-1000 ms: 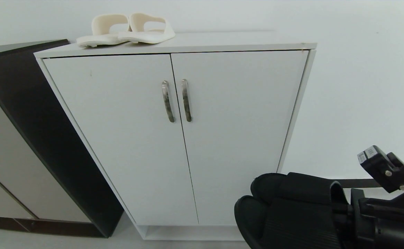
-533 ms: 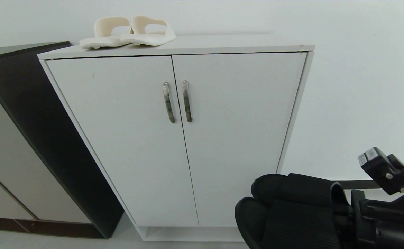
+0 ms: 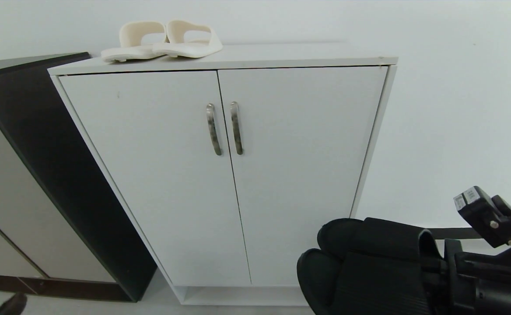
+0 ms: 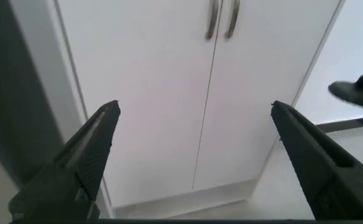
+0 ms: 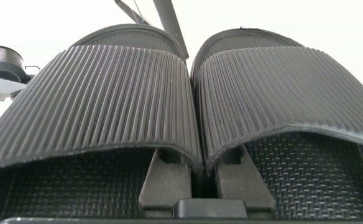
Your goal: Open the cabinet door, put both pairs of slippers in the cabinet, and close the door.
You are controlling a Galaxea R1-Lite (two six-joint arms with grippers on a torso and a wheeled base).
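We show the cabinet (image 3: pixel 172 175) in plain white, its handles (image 3: pixel 213 129) silver mottled with dark patches. The cream slippers (image 3: pixel 163 41) are unpatterned. The black slippers (image 5: pixel 101 99) carry fine parallel ribs across their straps and a small raised grid on the footbeds. We mark the neighbouring side panel (image 3: pixel 63 166) black and the wall (image 3: pixel 456 109) off-white.

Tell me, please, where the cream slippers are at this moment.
In the head view the cream slippers lie on top of the white cabinet, at its left end, above the closed left door.
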